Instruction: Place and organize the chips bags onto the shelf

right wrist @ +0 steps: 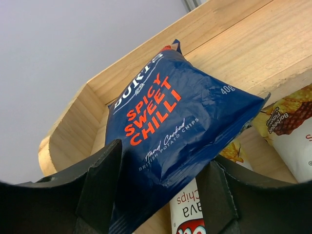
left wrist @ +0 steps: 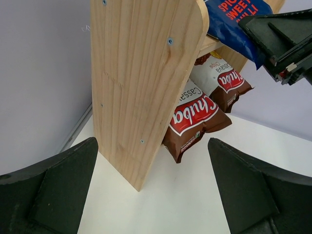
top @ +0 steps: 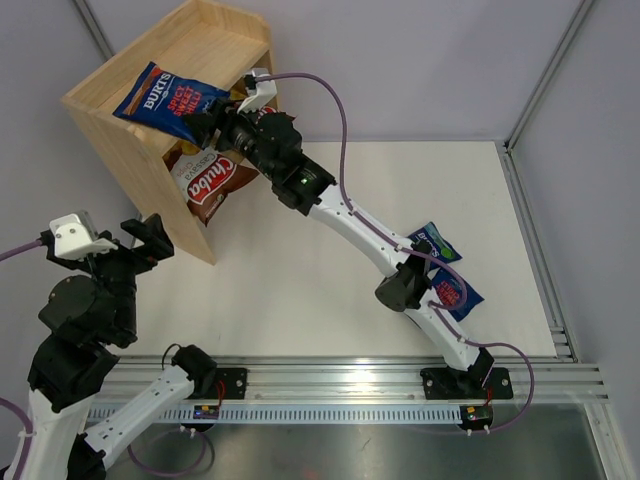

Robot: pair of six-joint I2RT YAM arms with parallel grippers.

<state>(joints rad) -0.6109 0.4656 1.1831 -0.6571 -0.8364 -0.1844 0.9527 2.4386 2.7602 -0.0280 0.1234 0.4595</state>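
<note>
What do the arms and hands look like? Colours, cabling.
Matching pair: left arm and right arm have white links, black joints, purple cables. The left hand and right hand are black, two-fingered, with a white camera box behind each.

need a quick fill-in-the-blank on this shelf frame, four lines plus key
The Burts bag lying on the shelf reads "Spicy Sweet ___".
Below it sit ___ Chuba bags.
The open, empty hand belongs to the ___ arm.
___ blue bags lie on the table, partly hidden by the right arm.
Missing: Chilli; two; left; two.
</note>
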